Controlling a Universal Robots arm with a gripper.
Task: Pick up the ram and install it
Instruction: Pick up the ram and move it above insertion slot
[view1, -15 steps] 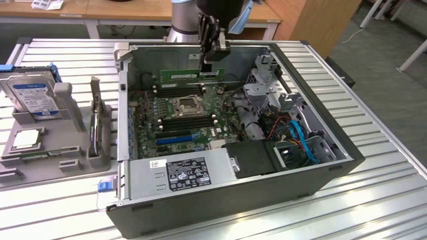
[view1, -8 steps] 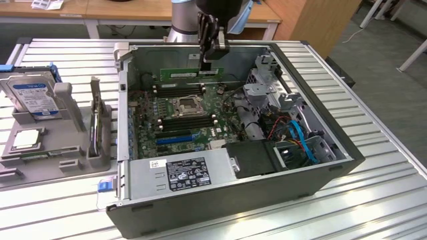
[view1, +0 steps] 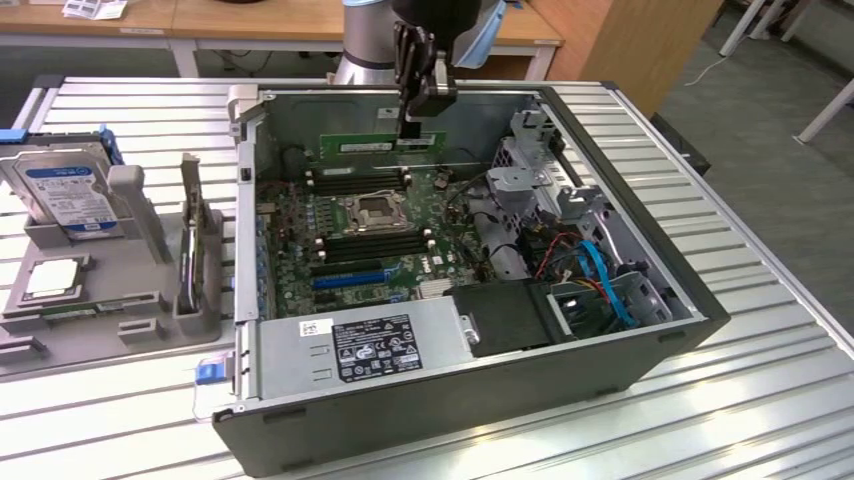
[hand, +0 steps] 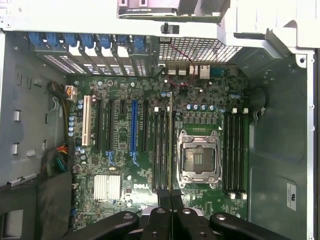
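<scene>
In the exterior view, my gripper (view1: 416, 128) hangs above the open computer case (view1: 667, 270), shut on the ram (view1: 367, 147). The ram is a long thin green stick, held level above the middle of the motherboard (view1: 354, 235). In the wrist view the ram (hand: 170, 135) appears edge-on as a thin line running out from my gripper (hand: 170, 200). There it lies over the black memory slots (hand: 162, 150) beside the empty CPU socket (hand: 199, 157). The ram is well above the slots and touches none.
More memory slots (hand: 235, 152) lie on the socket's other side. The power supply (view1: 360, 345) and drive cage (view1: 534, 190) crowd the case. At the exterior view's left, a grey fixture (view1: 80, 335) holds a blue-labelled hard drive (view1: 64, 190) and a silver CPU chip (view1: 51, 278).
</scene>
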